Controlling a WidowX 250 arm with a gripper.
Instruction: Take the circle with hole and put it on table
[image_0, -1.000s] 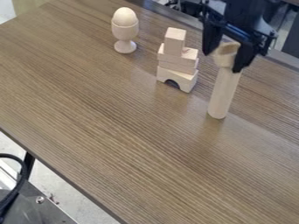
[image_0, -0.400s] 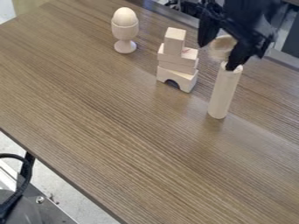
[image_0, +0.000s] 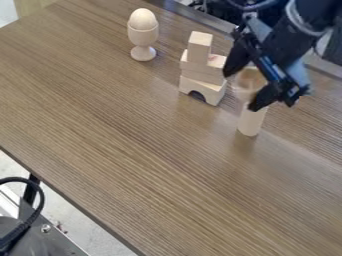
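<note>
My black gripper (image_0: 241, 90) hangs at the upper right, tilted, its two fingers closed around the sides of the light wooden circle with a hole (image_0: 248, 81). That piece is held above the table (image_0: 140, 145), somewhat blurred. Behind and below it stands an upright wooden cylinder (image_0: 251, 122), whose upper part is hidden by the gripper and the held piece.
Left of the gripper stands a stack of wooden blocks (image_0: 202, 75) with an arch block at its base, close to the left finger. Farther left, an egg-shaped piece (image_0: 142, 19) sits in a wooden cup (image_0: 143, 37). The table's front edge runs diagonally at lower left.
The circle piece was on top of the cylinder; my gripper lifted it off and carried it slightly left, then down toward the camera, while tilting. The cylinder and block stack stayed put.
</note>
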